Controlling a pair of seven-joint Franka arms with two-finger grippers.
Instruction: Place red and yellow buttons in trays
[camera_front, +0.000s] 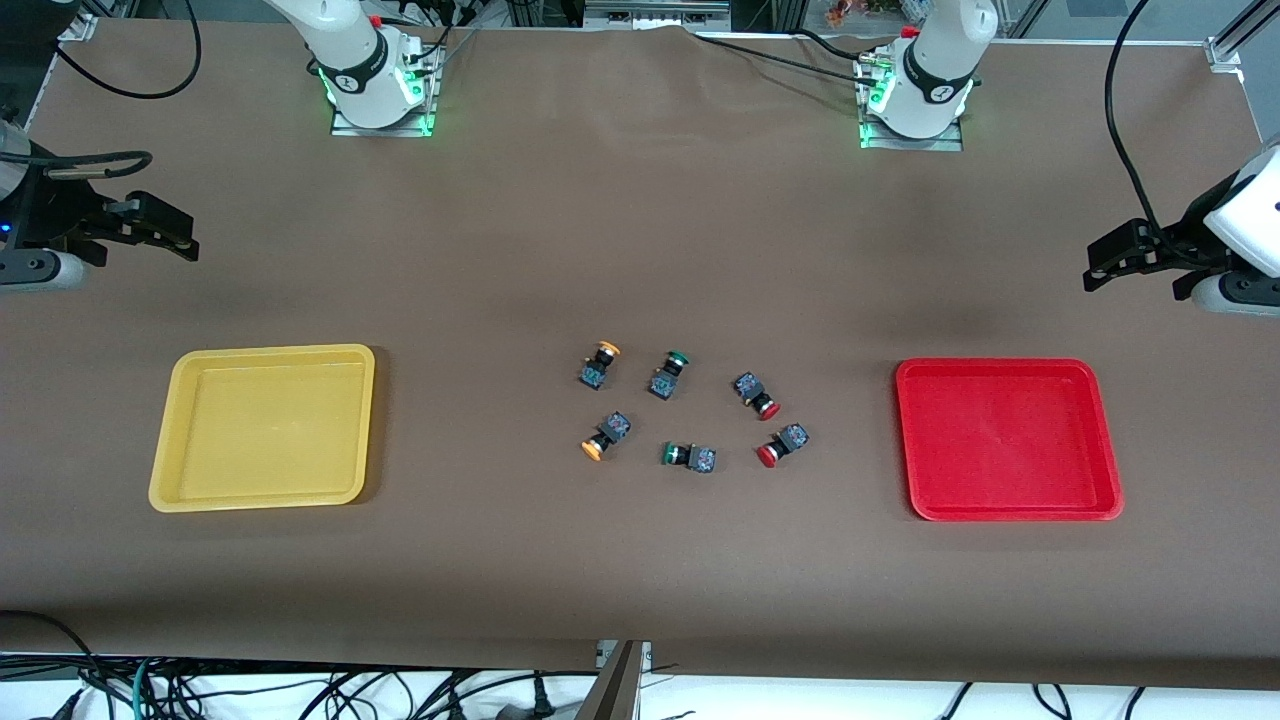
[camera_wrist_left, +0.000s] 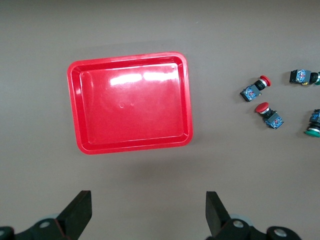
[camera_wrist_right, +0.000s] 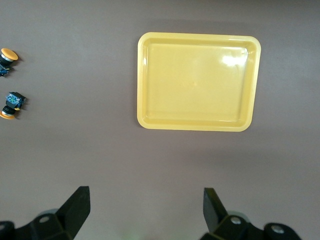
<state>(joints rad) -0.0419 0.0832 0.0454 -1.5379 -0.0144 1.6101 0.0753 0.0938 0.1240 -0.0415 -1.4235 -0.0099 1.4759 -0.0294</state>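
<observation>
Two green-capped buttons (camera_wrist_left: 313, 122) partly cropped, wrist view.

The light is bright and even, and everything looks sharp. White shiny spots glare on the red tray (camera_wrist_left: 84, 107) and the yellow tray (camera_wrist_right: 145, 80). Soft shadows lie on the worktop (camera_front: 640, 250).
</observation>
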